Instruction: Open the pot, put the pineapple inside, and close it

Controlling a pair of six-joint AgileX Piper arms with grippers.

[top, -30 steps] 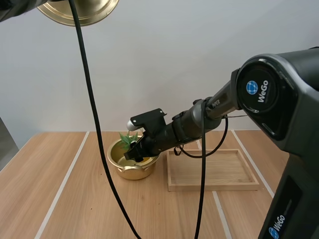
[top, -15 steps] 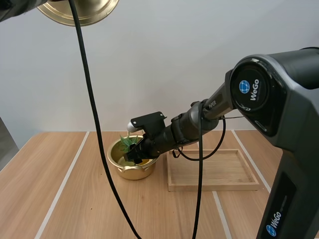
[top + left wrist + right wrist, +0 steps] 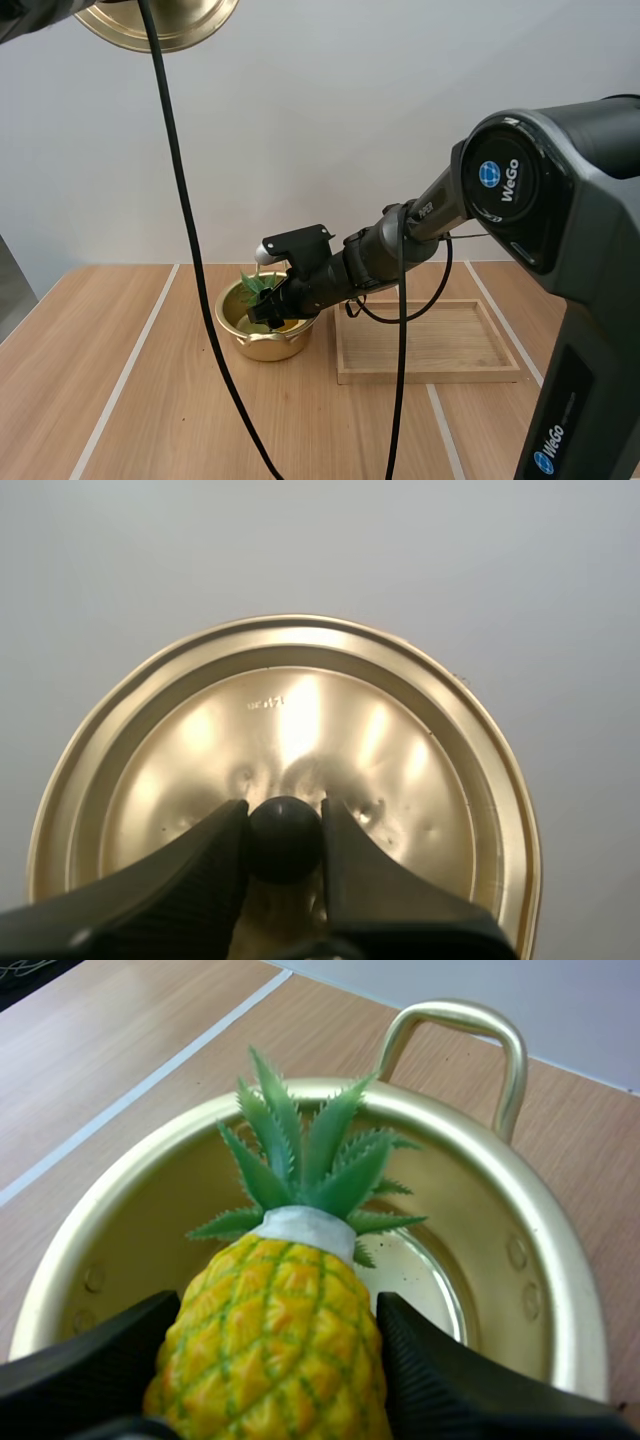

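Observation:
The gold pot (image 3: 232,322) stands on the table with its top off. My right gripper (image 3: 268,318) reaches into it from the right, shut on the pineapple (image 3: 257,283), whose green leaves rise above the rim. In the right wrist view the yellow pineapple (image 3: 270,1330) sits pinched in my right gripper (image 3: 275,1365), tilted over the pot's (image 3: 545,1260) inside. High up at the left hangs the gold lid (image 3: 160,22). My left gripper (image 3: 285,825) is shut on the lid's black knob (image 3: 285,840), with the lid (image 3: 290,720) seen from above.
A shallow wooden tray (image 3: 430,372) lies just right of the pot, under my right arm. Bare wood table (image 3: 120,400) spreads to the left and front of the pot.
My right gripper has dropped a little, carrying the pineapple lower into the pot. The lid stays held high.

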